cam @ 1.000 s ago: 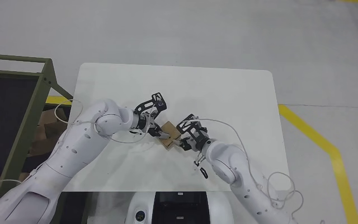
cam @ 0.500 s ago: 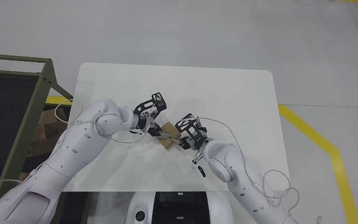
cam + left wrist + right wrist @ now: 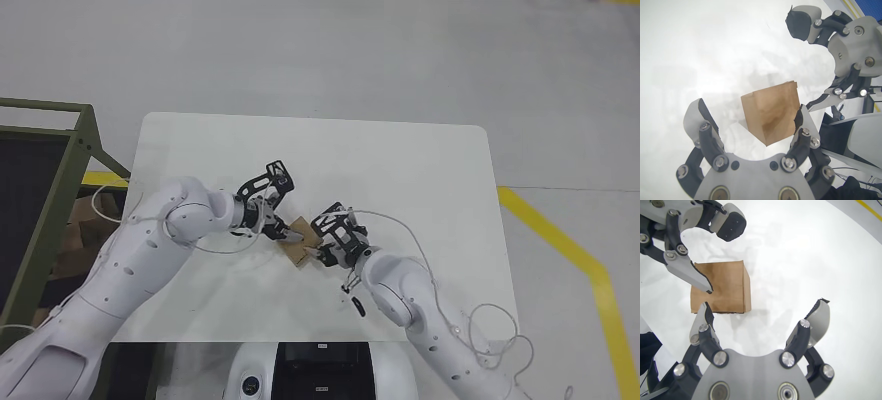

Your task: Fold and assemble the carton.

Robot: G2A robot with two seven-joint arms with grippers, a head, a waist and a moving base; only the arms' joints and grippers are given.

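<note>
Carton (image 3: 298, 241) stands on table (image 3: 420, 170), front-centre, btwn both grippers. Right wrist view shows contact: left gripper (image 3: 719, 260) spread, one fingertip on carton; right gripper (image 3: 763, 303) spread, one finger by its corner. Contents hidden.

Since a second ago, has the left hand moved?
Yes, slightly. In the top view the left hand has shifted toward the far left corner of the white table.
</note>
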